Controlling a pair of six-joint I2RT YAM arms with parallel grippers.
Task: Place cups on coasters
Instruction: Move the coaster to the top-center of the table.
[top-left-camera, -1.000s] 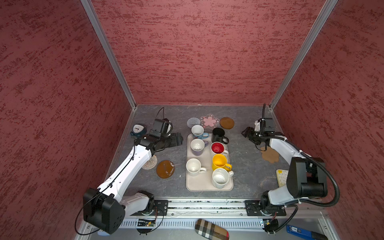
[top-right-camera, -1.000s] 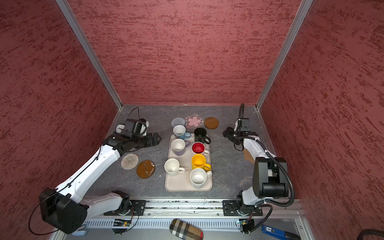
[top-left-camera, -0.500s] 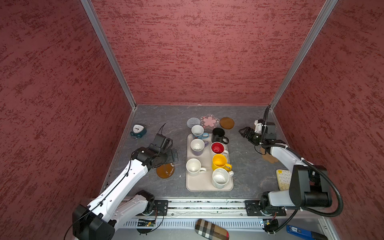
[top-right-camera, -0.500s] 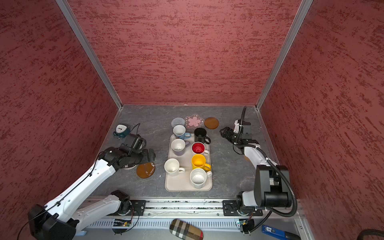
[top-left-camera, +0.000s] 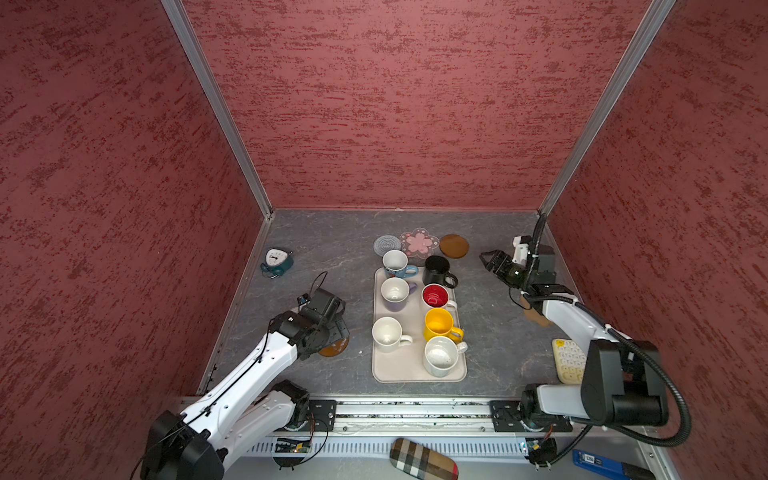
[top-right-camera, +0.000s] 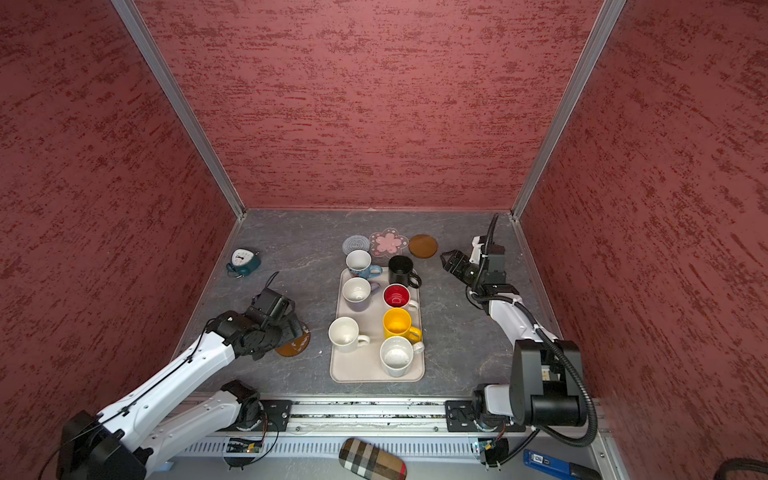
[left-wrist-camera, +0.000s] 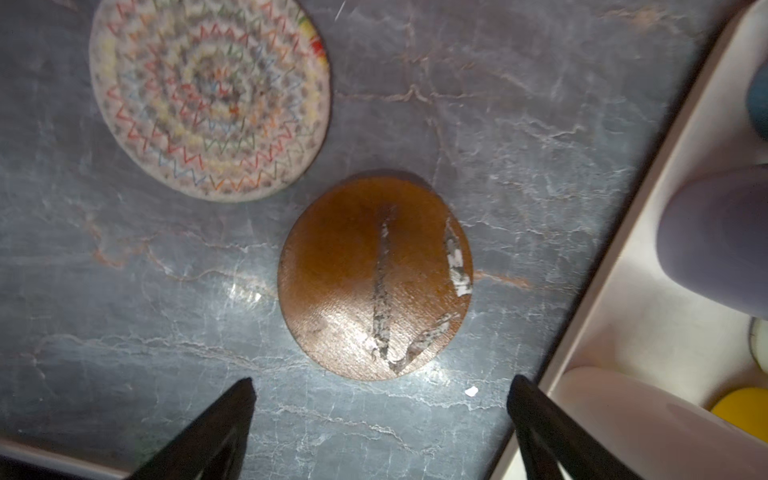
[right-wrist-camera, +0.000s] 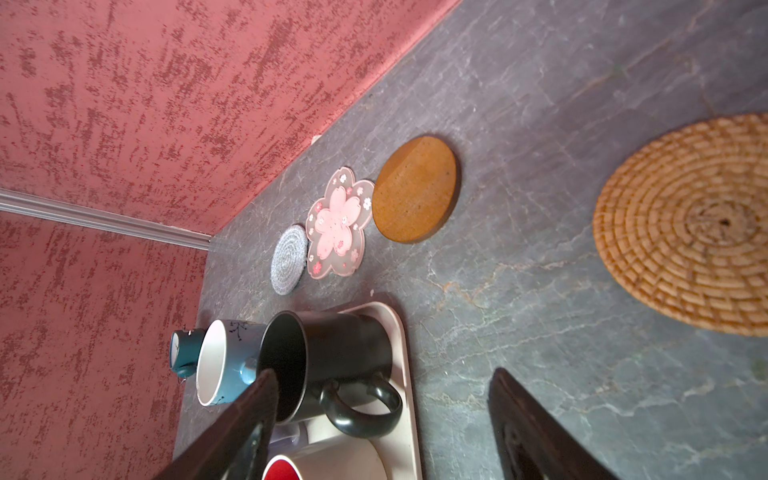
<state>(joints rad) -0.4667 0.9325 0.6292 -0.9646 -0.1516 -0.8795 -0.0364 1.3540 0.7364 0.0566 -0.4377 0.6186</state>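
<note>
left gripper (left-wrist-camera: 381, 384) fingers apart over brown disc (left-wrist-camera: 353, 270), right gripper (right-wrist-camera: 384, 374) spread wide — near black mug (right-wrist-camera: 332, 345)

Brown, streaked grey-white, is being shown by the scratched disc (left-wrist-camera: 353, 266). Multicoloured zigzag stitching on pale rings is being displayed by the spiral disc (left-wrist-camera: 208, 95). Pink blossoms on translucent grey are being carried by the flower coaster (right-wrist-camera: 338, 224). Tan woven rings are being shown by the wicker disc (right-wrist-camera: 685, 224). Black is being worn by the black mug (right-wrist-camera: 349, 349), yellow by the yellow mug (top-left-camera: 436, 324).
</note>
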